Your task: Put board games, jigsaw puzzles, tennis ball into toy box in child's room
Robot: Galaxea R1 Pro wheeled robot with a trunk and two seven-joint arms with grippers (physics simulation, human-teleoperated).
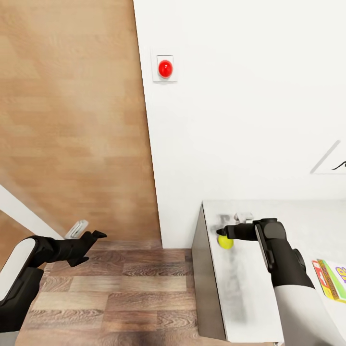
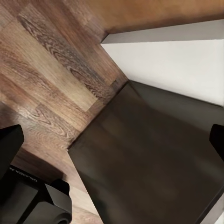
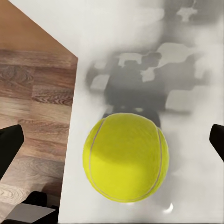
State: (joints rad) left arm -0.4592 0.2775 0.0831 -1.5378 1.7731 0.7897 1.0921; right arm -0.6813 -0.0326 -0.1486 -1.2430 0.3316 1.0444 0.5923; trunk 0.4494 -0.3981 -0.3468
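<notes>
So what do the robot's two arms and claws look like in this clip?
Both arms pair glossy white shell segments with matte black joints and wrist housings. The left claw is black, with short angular fingers. The right claw is black too, on a blocky black wrist with a grey edge strip. In the wrist views the fingertips show as plain black wedges. No cables show; faint lettering appears in the left wrist view, unreadable.

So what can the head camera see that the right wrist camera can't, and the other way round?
Head view alone: the red wall button, the left gripper over the wood floor, and a colourful game box at the table's far side. Right wrist view alone: the tennis ball's seams up close, between spread fingertips. Shared: the tennis ball on the light grey table near its edge, beneath the right gripper.
</notes>
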